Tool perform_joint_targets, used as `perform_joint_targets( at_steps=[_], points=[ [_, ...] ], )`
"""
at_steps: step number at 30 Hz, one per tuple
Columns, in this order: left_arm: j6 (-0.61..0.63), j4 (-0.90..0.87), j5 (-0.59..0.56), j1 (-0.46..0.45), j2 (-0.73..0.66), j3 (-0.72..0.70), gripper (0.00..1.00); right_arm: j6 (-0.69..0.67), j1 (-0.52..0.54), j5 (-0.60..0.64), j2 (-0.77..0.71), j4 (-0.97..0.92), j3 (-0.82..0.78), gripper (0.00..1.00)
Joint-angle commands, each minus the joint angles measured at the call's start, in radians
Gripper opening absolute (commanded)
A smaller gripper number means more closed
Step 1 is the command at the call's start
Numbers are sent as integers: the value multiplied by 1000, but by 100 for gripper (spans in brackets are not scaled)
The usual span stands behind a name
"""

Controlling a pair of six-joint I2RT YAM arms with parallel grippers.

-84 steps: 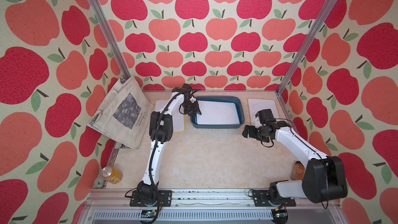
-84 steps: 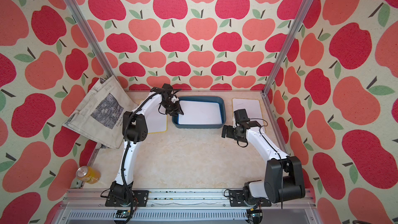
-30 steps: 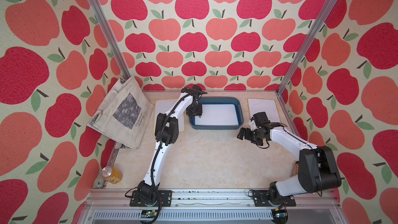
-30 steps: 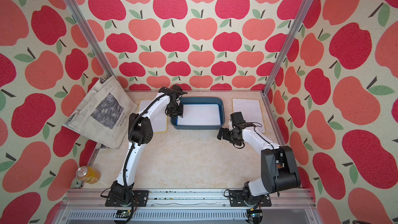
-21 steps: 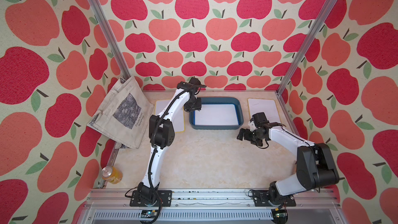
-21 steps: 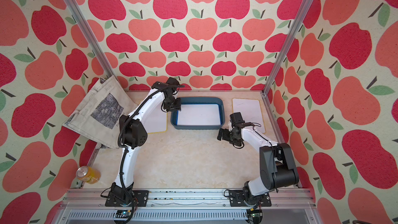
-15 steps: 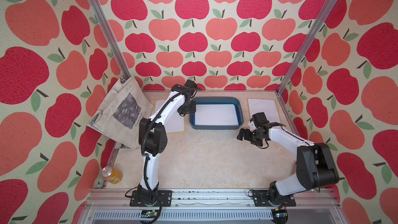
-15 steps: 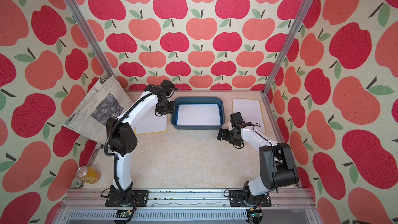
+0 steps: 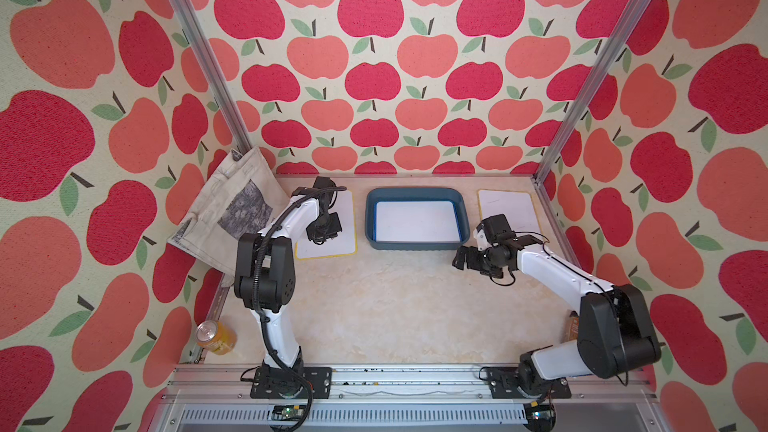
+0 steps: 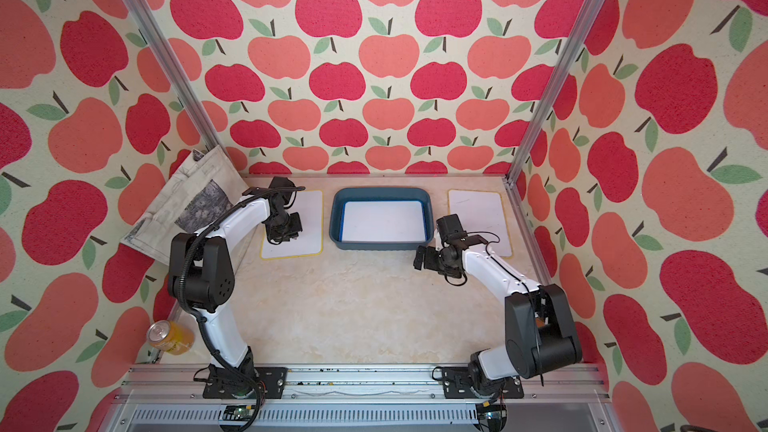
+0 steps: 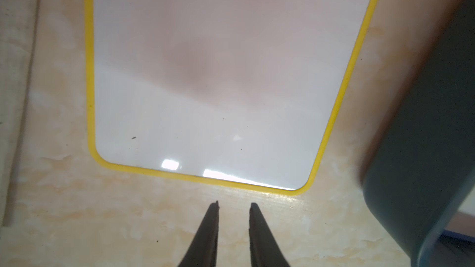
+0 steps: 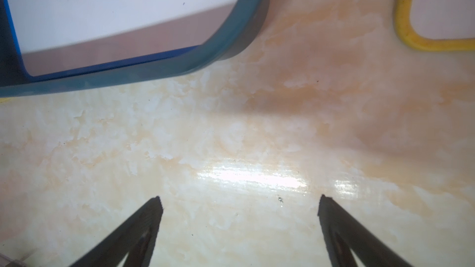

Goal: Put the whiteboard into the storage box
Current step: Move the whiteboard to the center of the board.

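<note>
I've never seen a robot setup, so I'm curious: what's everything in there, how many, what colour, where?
storage box: one, teal-blue, back centre of table
blue-edged whiteboard: one, white, inside the storage box
yellow-edged whiteboards: two, white, flat on table, either side of box
tote bag: one, beige, grey print, against left wall
drink can: one, orange, front left corner
table: one, cream marbled, underneath everything
left claw: one, black, at left whiteboard's edge, narrowly open, empty
right claw: one, black, over bare table, wide open, empty

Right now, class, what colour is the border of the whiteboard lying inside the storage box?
Blue. The whiteboard border shows best in the right wrist view.
</note>
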Motion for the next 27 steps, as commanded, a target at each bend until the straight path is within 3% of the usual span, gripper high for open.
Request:
perform_joint_targets(
  at_steps=[1,9,27],
  points=[
    [3,44,15,-2,89,58,21,15,7,15,-24,-21,-1,99],
    [-32,65,42,-5,183,57,12,17,9,18,-50,-26,-20,99],
    [-173,101,62,-131,37,-325,10,40,9,-7,-130,12,-114,99]
  ],
)
